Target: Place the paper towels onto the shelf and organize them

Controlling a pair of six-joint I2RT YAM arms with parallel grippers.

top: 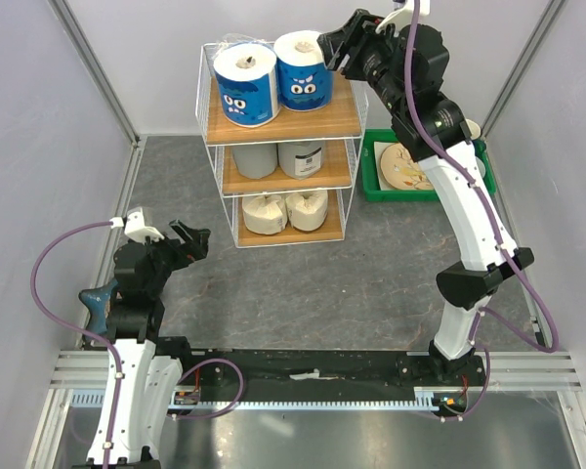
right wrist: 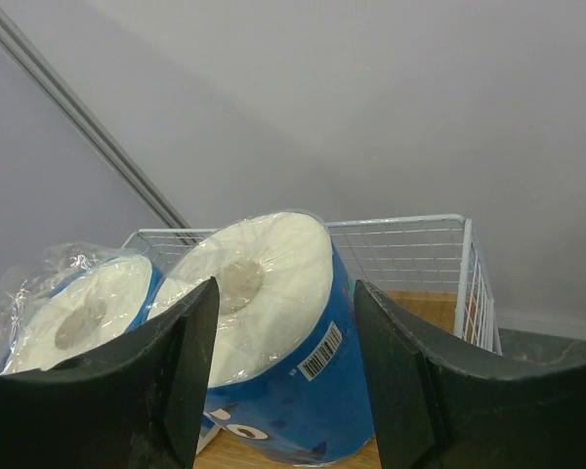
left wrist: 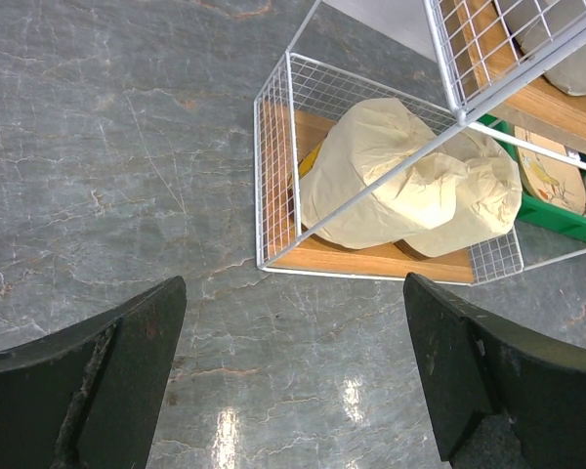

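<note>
The shelf (top: 342,115) stands at the back centre. Two blue paper towels (top: 246,83) (top: 303,70) stand on its top tier, two grey ones (top: 255,159) (top: 301,156) on the middle tier, and two cream ones (top: 261,212) (top: 307,208) on the bottom. My right gripper (top: 334,51) is open at the right blue roll's upper right edge. In the right wrist view my right gripper (right wrist: 285,386) straddles that roll (right wrist: 283,322), which rests on the wood. My left gripper (top: 193,242) is open and empty, low over the table left of the shelf.
A green tray (top: 376,181) holding a patterned plate (top: 405,164) sits right of the shelf, under my right arm. The left wrist view shows the cream rolls (left wrist: 371,166) on the bottom tier (left wrist: 371,259). Grey walls enclose the table.
</note>
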